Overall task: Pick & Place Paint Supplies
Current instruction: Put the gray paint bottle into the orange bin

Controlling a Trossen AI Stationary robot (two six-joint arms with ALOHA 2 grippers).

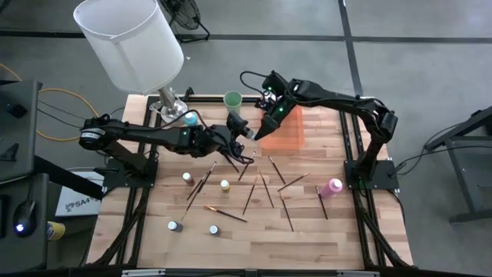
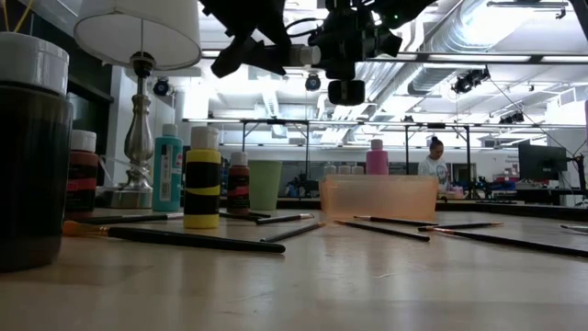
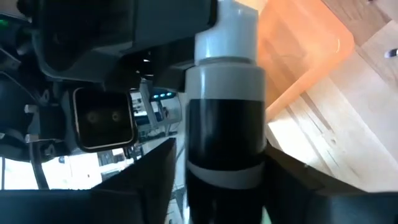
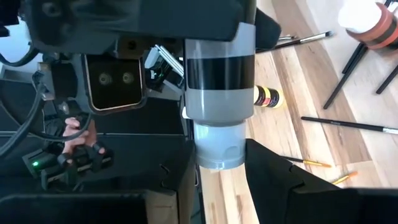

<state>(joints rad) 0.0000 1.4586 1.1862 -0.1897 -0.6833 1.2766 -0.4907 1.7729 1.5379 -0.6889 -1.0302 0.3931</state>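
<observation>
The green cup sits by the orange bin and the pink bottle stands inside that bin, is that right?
Not quite. The green cup does sit by the orange bin, but the pink bottle stands on the table outside it, off to the right side. The high view shows this.

The bottle [image 3: 225, 112] between the two grippers fills both wrist views, its label unreadable and its base cut off. In the low view both arms run off the top edge, and the dark jar [image 2: 32, 152] at near left is cropped.
</observation>
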